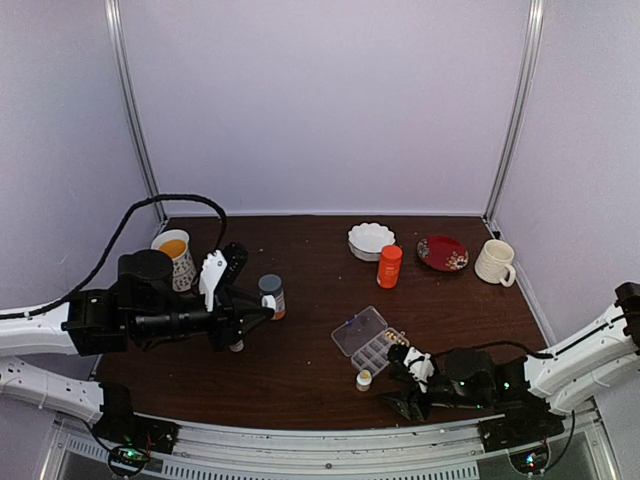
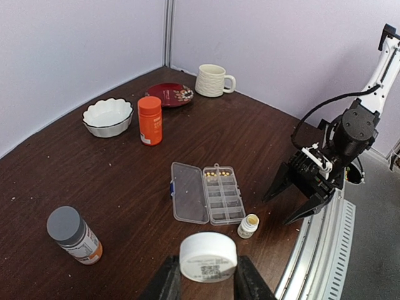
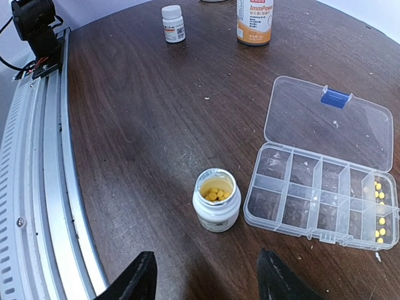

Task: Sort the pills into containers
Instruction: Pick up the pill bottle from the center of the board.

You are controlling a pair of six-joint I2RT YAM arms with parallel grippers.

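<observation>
Closest in the left wrist view, a small white screw cap (image 2: 208, 253) sits clamped between the jaws of the left gripper (image 2: 207, 270). Right wrist view: the right gripper (image 3: 206, 255) stands spread and empty before an open white bottle (image 3: 216, 209) of tiny yellow pills (image 3: 215, 194); more lie in end cells (image 3: 379, 209) of a flat clear plastic pill box (image 3: 325, 125). Top view: box just beside that bottle. Pills look light and rolly; better grip the bottle's body and pour.
</observation>
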